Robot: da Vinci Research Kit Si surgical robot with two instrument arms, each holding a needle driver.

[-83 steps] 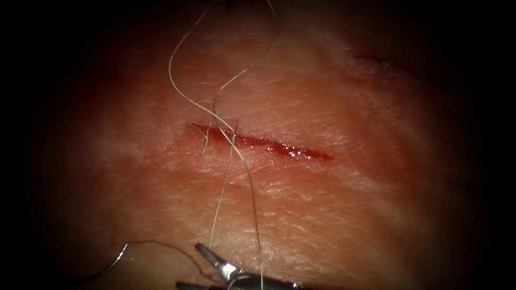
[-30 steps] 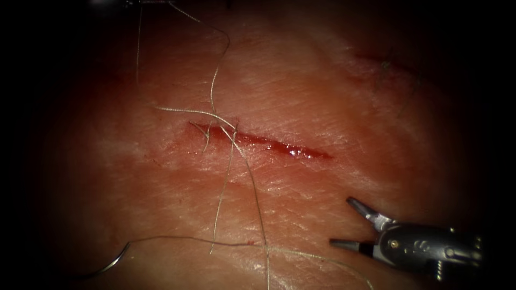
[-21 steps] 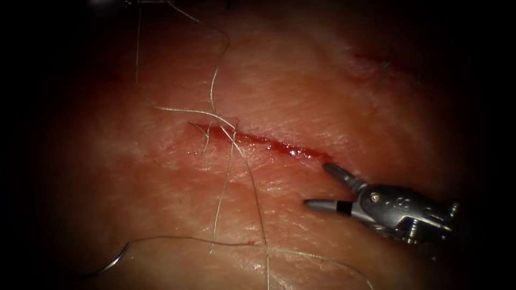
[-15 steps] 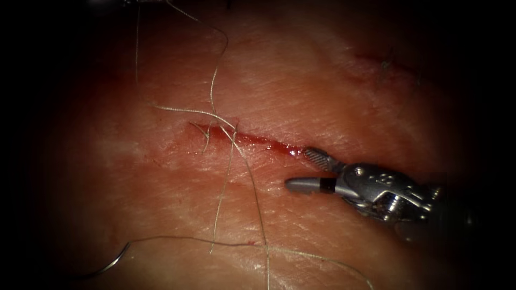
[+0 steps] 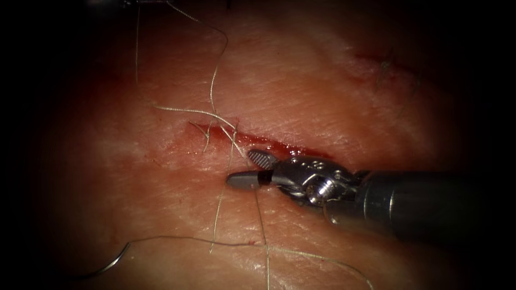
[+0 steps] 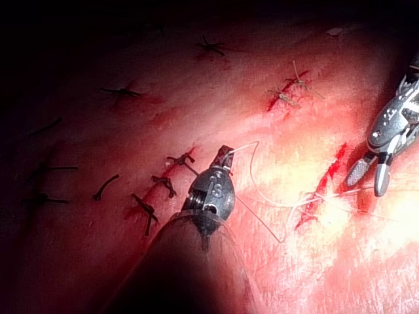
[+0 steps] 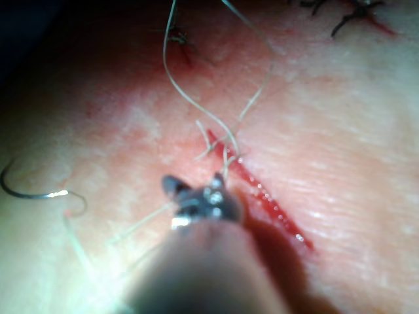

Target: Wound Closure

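Jaws spread and gripping nothing, the right tool is reaching over the cut among the thread strands (one strand is lying between its jaws). The left tool is pinching the thread at the far side. The needle is lying free on the tissue, near left.

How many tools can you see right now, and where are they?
2. The right tool, jaws open and holding nothing, is at the cut. The left tool, shut on the thread, is near older stitches. The needle lies loose on the tissue.
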